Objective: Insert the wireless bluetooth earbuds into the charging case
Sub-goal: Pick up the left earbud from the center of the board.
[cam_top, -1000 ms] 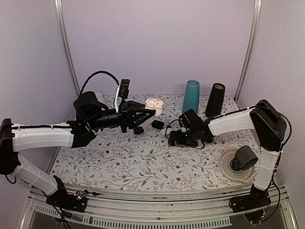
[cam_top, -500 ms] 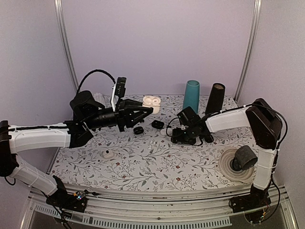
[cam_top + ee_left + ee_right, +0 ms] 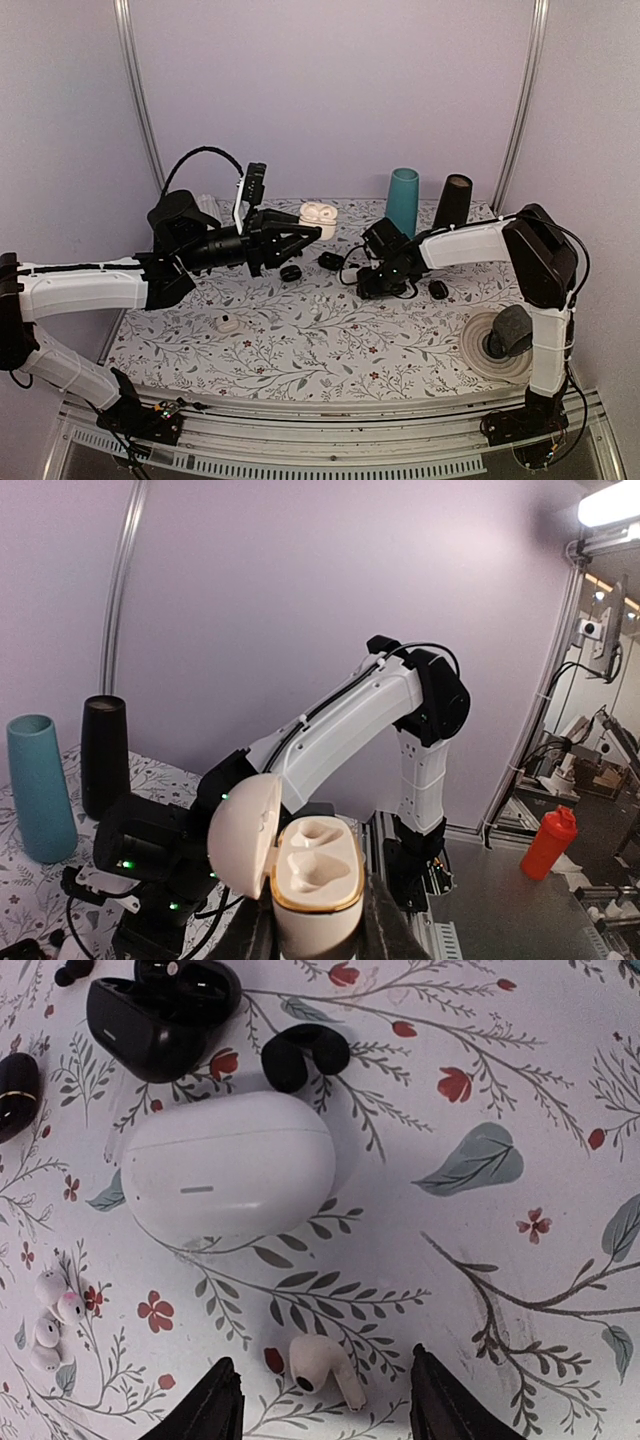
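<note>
Top external view first: well above the floral table (image 3: 330,345), toward the back, left gripper (image 3: 305,231) clamped on the charging case (image 3: 320,214). Seen from the left wrist: lower shell pinched in the grip, lid hinged wide open, both wells empty and facing the camera. Keep that hold steady and level. No harder squeeze, or risk popping the glossy shell out.

Low near the table's middle, right gripper (image 3: 374,287) with jaws parted, straddling one white earbud (image 3: 321,1369) lying on its side on the table, not yet touching it. Judged step: picking up this bud. Centre on the rounded head rather than the thin stem, drop nearly to the table, then close gently. Tiny and slick, so likely to squirt sideways under an off-centre pinch. Steer clear of the closed white case (image 3: 228,1164) just beyond, and of the black earhook (image 3: 303,1055) and open black case (image 3: 160,1010) farther off. Second bud: not identifiable in any view. After lifting, match stem to well before lowering in.
</note>
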